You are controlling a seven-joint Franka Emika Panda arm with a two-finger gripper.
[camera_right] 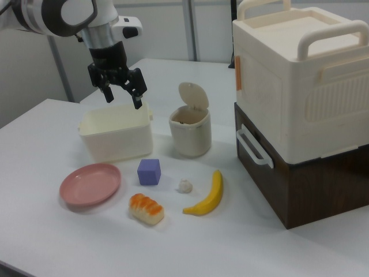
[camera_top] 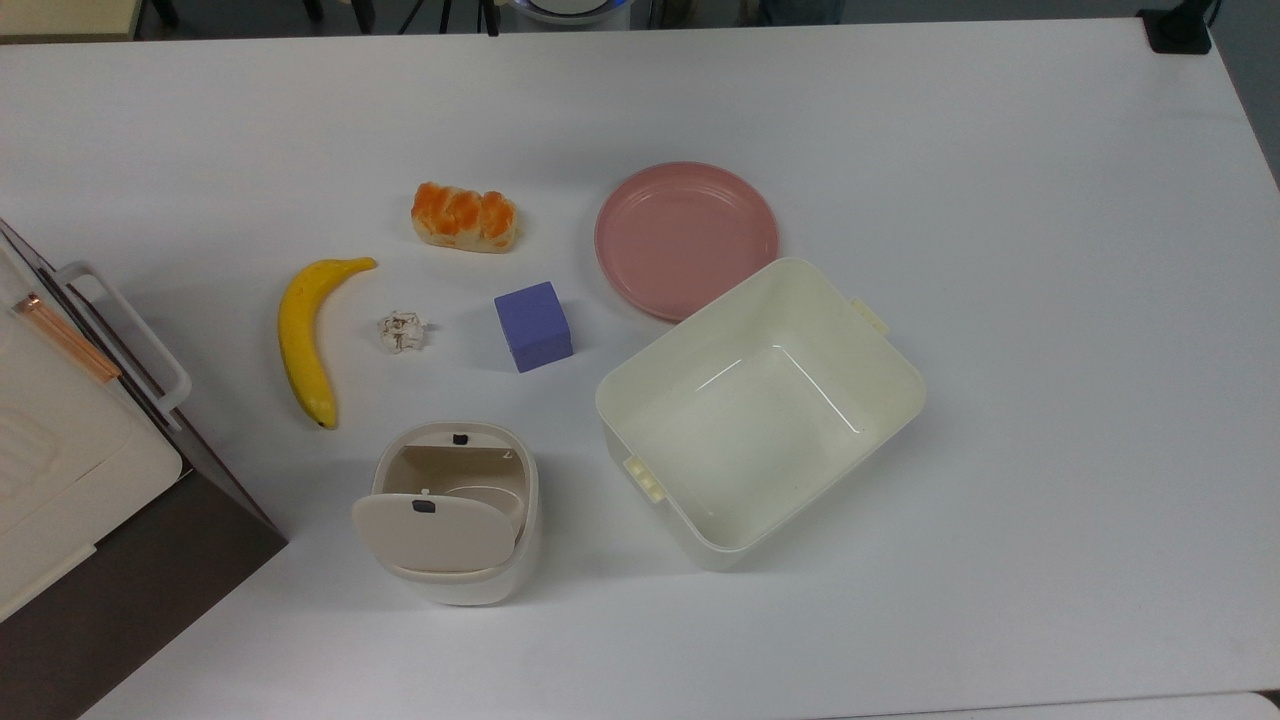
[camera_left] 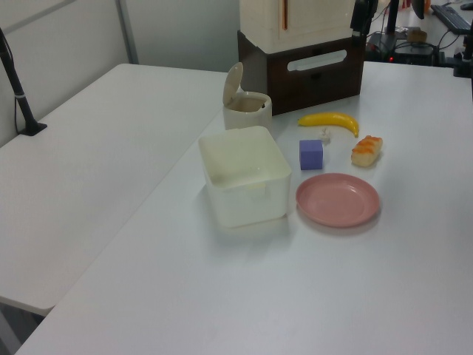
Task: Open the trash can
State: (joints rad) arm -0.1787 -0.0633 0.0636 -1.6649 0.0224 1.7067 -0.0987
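Observation:
The trash can is a small white rounded bin near the table's front edge in the top view. Its beige lid stands flipped up, so the hollow inside shows, and a small dark button sits on the rim. The trash can has its lid upright in the right view, and the trash can stands before the brown cabinet in the left view. My gripper hangs open and high above the table, toward the right view's left of the bin, holding nothing.
A banana, a crumpled paper ball, a purple cube, a bread roll and a pink plate lie around the bin. A lidless cream tub stands beside it. A cream box on a brown cabinet blocks one side.

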